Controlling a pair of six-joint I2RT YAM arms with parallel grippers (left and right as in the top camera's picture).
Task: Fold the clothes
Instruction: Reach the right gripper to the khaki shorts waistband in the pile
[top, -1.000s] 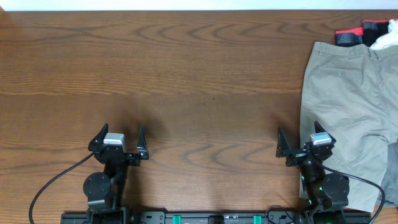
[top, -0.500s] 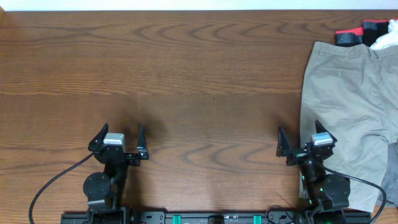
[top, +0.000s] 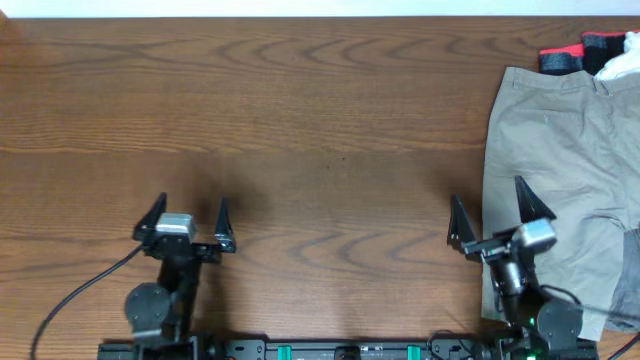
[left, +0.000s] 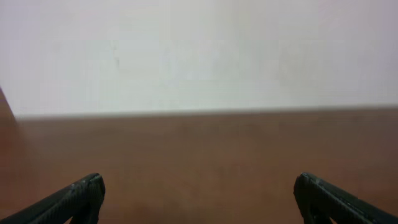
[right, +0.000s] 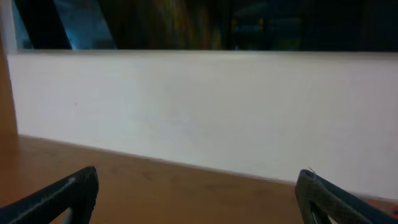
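Your left gripper (top: 191, 205) and right gripper (top: 488, 195) are both hovering with jaws wide apart, holding nothing. One khaki pair of shorts (top: 560, 150) is lying flat on the table's (top: 320, 120) right side, with one grey pair (top: 630, 285) peeking in beside it.

Both arms sit at the bottom edge of the overhead frame, wrists raised and pointing toward the top. The left gripper (top: 190, 207), at lower left, has its jaws spread wide and holds nothing. The right gripper (top: 487, 195), at lower right, is equally wide and empty, tilted slightly leftward. In the left wrist view its dark fingers (left: 74, 199) show at the lower corners.
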